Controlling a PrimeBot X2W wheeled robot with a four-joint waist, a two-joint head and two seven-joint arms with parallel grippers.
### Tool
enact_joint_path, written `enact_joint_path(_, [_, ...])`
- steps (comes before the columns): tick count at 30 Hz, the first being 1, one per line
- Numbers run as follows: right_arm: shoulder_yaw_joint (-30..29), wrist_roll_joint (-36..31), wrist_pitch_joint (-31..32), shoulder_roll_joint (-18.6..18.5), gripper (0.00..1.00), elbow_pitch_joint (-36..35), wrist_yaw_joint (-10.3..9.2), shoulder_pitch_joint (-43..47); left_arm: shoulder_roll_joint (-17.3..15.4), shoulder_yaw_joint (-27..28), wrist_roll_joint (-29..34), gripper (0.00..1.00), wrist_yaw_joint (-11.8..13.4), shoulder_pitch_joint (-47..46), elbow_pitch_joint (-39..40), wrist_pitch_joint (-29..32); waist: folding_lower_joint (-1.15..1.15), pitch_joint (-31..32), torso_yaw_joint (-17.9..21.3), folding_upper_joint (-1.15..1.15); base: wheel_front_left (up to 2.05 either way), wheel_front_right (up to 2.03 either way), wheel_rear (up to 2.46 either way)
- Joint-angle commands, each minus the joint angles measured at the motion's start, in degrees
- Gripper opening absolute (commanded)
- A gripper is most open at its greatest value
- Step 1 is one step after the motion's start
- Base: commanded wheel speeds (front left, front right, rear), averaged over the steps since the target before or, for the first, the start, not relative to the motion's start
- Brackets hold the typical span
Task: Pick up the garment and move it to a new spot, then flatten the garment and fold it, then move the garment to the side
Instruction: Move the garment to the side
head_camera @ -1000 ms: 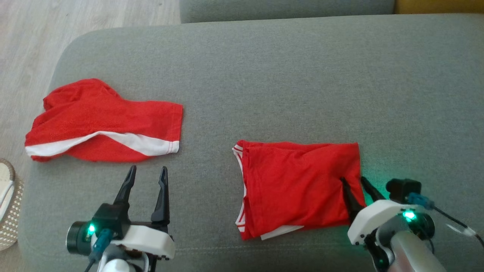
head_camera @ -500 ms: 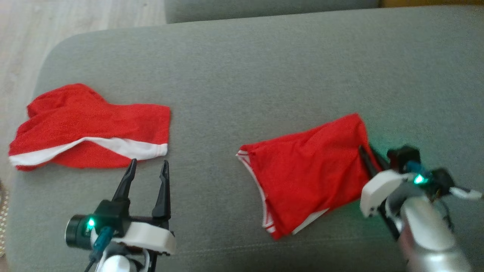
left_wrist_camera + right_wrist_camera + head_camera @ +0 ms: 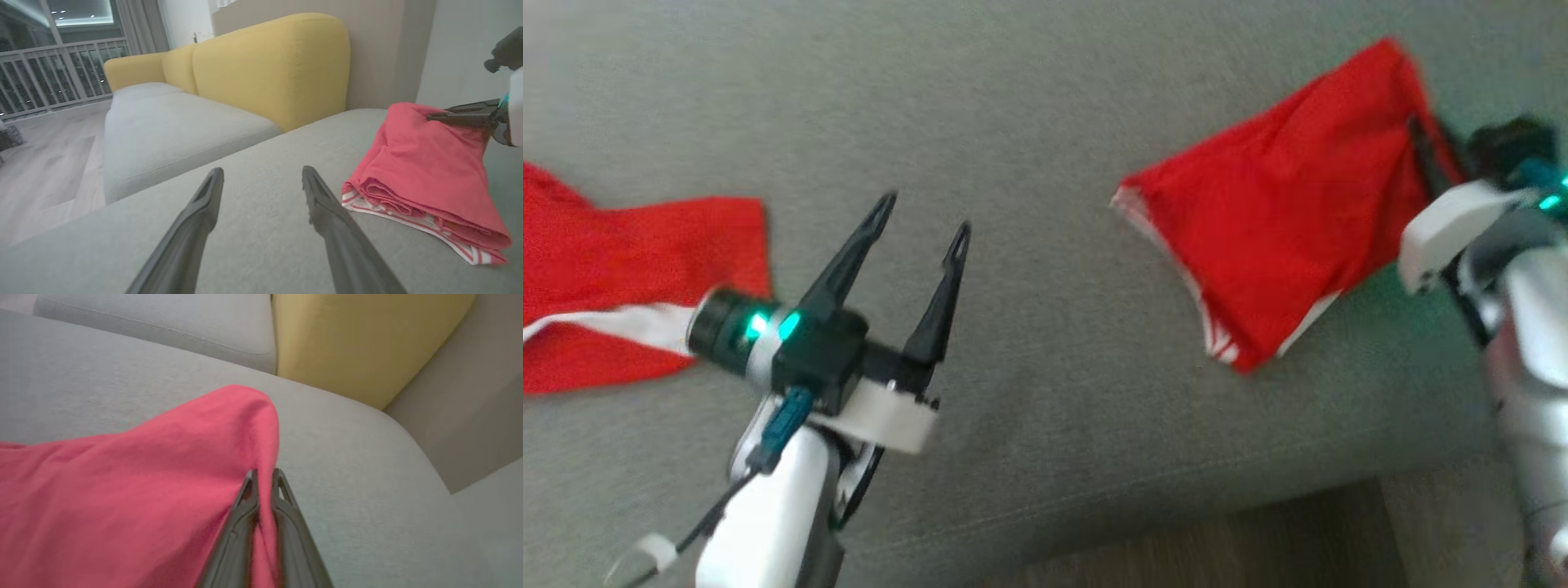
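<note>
Your right pincer (image 3: pixel 264 473) is clamped on the folded red garment (image 3: pixel 122 486), its two fingers pressed together with a thin fold of cloth between them, just below the garment's peaked corner. From those tips the garment spreads to the pincer's left and back toward its wrist. The pinched end is raised, while the white-striped hem at the far end rests on the grey cushion (image 3: pixel 359 465). Your left pincer (image 3: pixel 925 214) has its fingers wide apart with nothing between them, over bare cushion; the held garment lies to its right, well apart from its tips. A second red garment (image 3: pixel 621 269) with a white band lies to that pincer's left, beside its wrist
</note>
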State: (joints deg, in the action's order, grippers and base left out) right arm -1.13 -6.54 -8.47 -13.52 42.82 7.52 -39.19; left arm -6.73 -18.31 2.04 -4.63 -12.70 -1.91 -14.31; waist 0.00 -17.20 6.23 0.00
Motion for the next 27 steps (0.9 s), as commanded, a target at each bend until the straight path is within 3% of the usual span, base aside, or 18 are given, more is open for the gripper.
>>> enact_joint_path(1, [-0.8, 0.6, -0.2, -1.8, 0.0, -1.5, -0.03, -2.5, -1.0, 0.7, 0.5, 1.0, -0.4, -3.5, 2.5, -0.7, 0.0, -4.8, 4.3, 0.0, 0.0, 0.0, 0.0])
enact_joint_path(7, [-7.0, -0.1, -0.5, -2.5, 0.0, -0.6, -0.03, -6.4, -1.5, -1.4, 0.7, 1.0, -1.2, -7.5, 3.3, -0.7, 0.0, -7.4, 6.7, 0.0, 0.0, 0.0, 0.0])
enact_joint_path(14, [-16.9, -4.9, 0.0, -0.3, 0.0, -1.1, -0.03, -9.6, -2.6, -2.6, 0.4, 1.0, -1.4, -8.3, 4.5, -0.7, 0.0, -9.8, 8.3, 0.0, 0.0, 0.0, 0.0])
enact_joint_path(21, [-20.8, -7.5, -0.4, 1.4, 0.0, -2.2, -0.03, -11.2, -3.5, -2.7, -0.1, 1.0, -1.3, -8.1, 5.0, -0.7, 0.0, -11.6, 7.6, 0.0, 0.0, 0.0, 0.0])
enact_joint_path(22, [-21.2, -7.7, -0.6, 1.6, 0.27, -2.2, -0.03, -11.3, -3.6, -2.6, -0.2, 1.0, -1.2, -8.1, 5.0, -0.7, 0.0, -11.7, 7.5, 0.0, 0.0, 0.0, 0.0])
enact_joint_path(23, [-21.5, -7.9, -0.9, 1.8, 0.96, -2.3, -0.03, -11.3, -3.6, -2.7, -0.3, 1.0, -1.2, -8.2, 4.9, -0.7, 0.0, -11.7, 7.3, 0.0, 0.0, 0.0, 0.0])
enact_joint_path(27, [-21.3, -8.3, -1.3, 3.0, 1.0, -2.4, -0.03, -10.1, -2.8, -2.6, -1.3, 1.0, -0.3, -8.1, 4.6, -0.7, 0.0, -9.9, 6.1, 0.0, 0.0, 0.0, 0.0])
